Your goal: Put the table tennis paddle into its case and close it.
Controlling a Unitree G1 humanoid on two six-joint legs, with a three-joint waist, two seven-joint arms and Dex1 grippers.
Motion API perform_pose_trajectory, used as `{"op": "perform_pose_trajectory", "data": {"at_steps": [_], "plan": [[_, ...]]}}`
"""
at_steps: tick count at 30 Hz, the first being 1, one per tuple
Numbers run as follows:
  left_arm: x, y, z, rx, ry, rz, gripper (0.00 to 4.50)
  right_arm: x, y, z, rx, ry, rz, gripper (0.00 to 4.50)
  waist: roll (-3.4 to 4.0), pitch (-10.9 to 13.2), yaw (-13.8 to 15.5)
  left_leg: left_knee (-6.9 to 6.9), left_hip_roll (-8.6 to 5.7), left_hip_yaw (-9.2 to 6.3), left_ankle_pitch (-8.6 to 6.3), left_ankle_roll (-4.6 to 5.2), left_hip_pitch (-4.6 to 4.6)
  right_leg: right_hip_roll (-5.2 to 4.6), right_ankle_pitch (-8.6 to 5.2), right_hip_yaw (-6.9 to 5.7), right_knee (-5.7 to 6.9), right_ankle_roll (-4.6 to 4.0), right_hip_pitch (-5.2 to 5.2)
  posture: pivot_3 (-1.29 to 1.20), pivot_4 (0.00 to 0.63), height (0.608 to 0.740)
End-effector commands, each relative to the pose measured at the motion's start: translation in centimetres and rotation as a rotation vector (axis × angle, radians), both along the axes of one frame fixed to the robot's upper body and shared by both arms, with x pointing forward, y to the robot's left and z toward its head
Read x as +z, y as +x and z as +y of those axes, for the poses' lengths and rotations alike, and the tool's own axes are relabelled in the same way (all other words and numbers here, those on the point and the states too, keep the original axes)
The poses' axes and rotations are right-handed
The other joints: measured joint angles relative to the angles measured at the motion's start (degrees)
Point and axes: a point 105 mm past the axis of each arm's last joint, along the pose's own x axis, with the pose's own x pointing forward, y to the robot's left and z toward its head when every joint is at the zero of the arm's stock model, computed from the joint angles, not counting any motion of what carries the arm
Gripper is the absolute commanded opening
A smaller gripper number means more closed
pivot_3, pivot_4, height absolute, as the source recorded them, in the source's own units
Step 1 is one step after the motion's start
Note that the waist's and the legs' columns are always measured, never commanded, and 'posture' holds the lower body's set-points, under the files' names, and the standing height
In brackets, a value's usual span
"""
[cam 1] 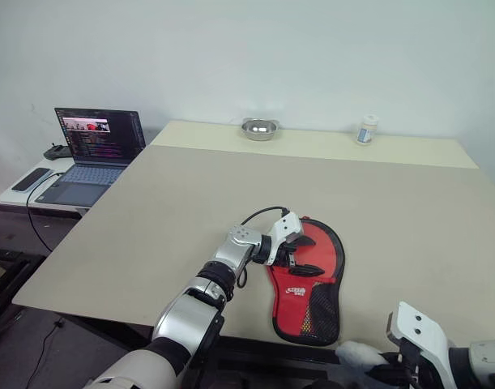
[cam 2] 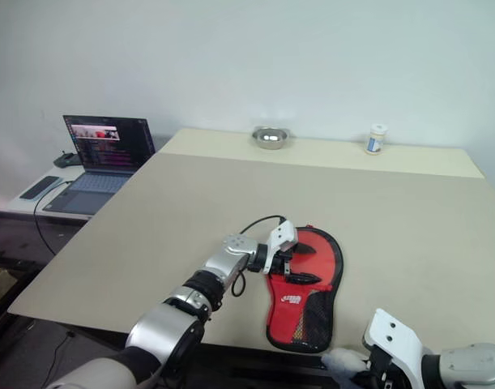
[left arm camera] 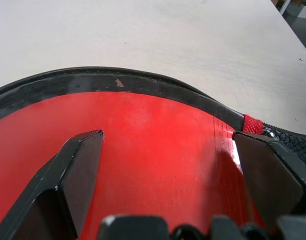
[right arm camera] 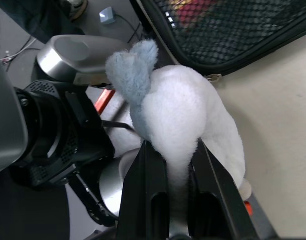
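**Paddle case on counter, both hands engaged**

Your left hand (cam 1: 300, 254), black fingers spread wide, rests over the case (cam 1: 310, 279): soft, paddle-shaped, smooth red face, black rim, mesh pocket, lying flat near the beige counter (cam 1: 190, 194) front edge. Your right hand (right arm camera: 169, 195) is clamped on a fluffy white plush toy (right arm camera: 185, 120) with a grey ear.
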Motion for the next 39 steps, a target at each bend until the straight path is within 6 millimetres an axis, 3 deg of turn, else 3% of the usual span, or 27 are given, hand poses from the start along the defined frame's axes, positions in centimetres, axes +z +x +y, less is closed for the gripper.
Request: {"op": "perform_pose_trajectory", "data": {"at_steps": [1,3,10,16,20,24,27,32,39], "plan": [[-4.1,-1.8,0.6,-0.007,0.111,0.117,4.5,0.5,-0.3,0.8,0.035,0.019,-0.01,0.02,-0.01,0.0,0.0,0.0,0.0,0.0,0.0,0.0,0.0,0.0,0.0,0.0,-0.01,0.0,0.01,0.0,0.15,0.74],[-4.1,-1.8,0.5,-0.007,0.11,0.113,4.5,0.7,0.1,0.9,0.028,0.024,-0.021,0.02,-0.01,0.0,0.0,0.01,0.0,-0.01,-0.01,-0.01,0.0,-0.01,0.0,0.0,-0.01,0.0,0.01,0.0,0.15,0.74],[-4.0,-1.8,0.5,-0.01,0.108,0.107,4.5,2.5,0.5,1.0,0.068,0.077,-0.026,2.33,0.0,0.0,0.1,-0.01,0.03,-0.05,-0.03,-0.04,0.0,-0.04,-0.01,-0.02,-0.04,0.0,0.02,0.0,0.15,0.74],[-3.8,-1.8,0.4,-0.012,0.102,0.103,4.5,5.2,4.5,0.1,-0.017,0.114,-0.168,4.47,0.05,0.1,0.1,-0.05,0.07,-0.06,-0.19,-0.33,-0.03,-0.08,-0.01,-0.07,-0.24,0.0,0.04,0.0,0.15,0.74],[-2.7,-1.4,0.2,-0.025,0.07,0.071,4.5,6.9,9.0,-1.9,-0.153,0.113,-0.326,4.47,0.1,0.1,0.0,-0.15,0.11,-0.03,-0.12,-0.21,-0.12,-0.08,0.0,-0.14,-0.63,0.02,0.09,0.0,0.15,0.74],[0.7,-0.2,0.6,-0.031,-0.017,0.025,4.5,8.1,13.9,-3.5,-0.282,0.232,-0.529,4.47,-0.07,0.3,0.0,-0.32,0.05,0.04,-0.02,-0.03,-0.26,-0.12,0.02,-0.16,-0.69,0.04,-0.11,0.0,0.15,0.74],[2.9,0.9,1.8,-0.01,-0.056,-0.026,4.5,7.3,16.6,-4.3,-0.326,0.266,-0.606,4.47,-0.11,0.6,-0.3,-0.43,0.04,0.1,0.0,0.0,-0.66,0.01,0.31,-0.12,-0.65,0.46,-0.25,0.0,0.15,0.74],[5.9,1.6,4.5,0.042,-0.096,-0.127,4.5,6.1,18.2,-3.3,-0.271,0.33,-0.647,4.47,0.02,1.3,-1.3,-0.76,0.05,0.54,0.01,0.0,-1.18,0.42,0.47,0.13,-0.3,0.22,-1.2,0.0,0.15,0.74],[8.1,0.0,9.1,0.175,-0.1,-0.18,4.5,4.5,19.1,-3.6,-0.213,0.353,-0.657,4.47,0.19,1.9,-1.6,-0.67,0.05,0.75,0.02,-0.03,-1.25,0.34,0.32,0.18,0.1,0.31,-1.47,0.0,0.15,0.74]]}}
